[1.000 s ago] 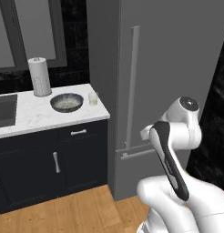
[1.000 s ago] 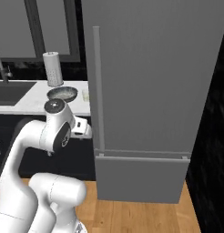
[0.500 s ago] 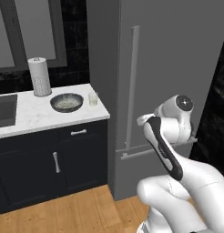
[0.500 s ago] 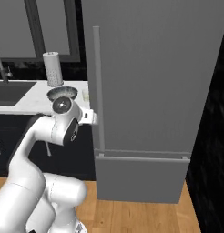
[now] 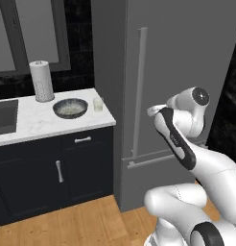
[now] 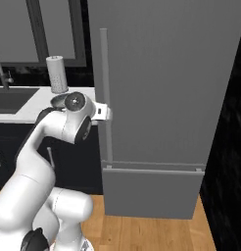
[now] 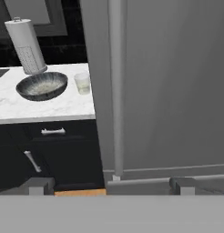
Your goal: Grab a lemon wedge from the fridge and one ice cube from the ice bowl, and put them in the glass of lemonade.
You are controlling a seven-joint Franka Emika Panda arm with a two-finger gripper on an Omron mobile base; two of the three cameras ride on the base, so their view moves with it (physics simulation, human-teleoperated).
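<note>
Two fingertips spread wide, my empty gripper (image 7: 109, 185) faces the shut fridge (image 7: 177, 91); its handle (image 7: 116, 91) stands at 12 o'clock. I should centre it before clenching.

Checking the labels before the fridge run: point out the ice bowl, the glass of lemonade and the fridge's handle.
ice bowl (image 7: 42, 85): hand view, speckled inside.
glass of lemonade (image 7: 82, 83): hand view, clear side wall.
fridge handle (image 5: 139, 91): left base view, middle of the vertical bar.
</note>
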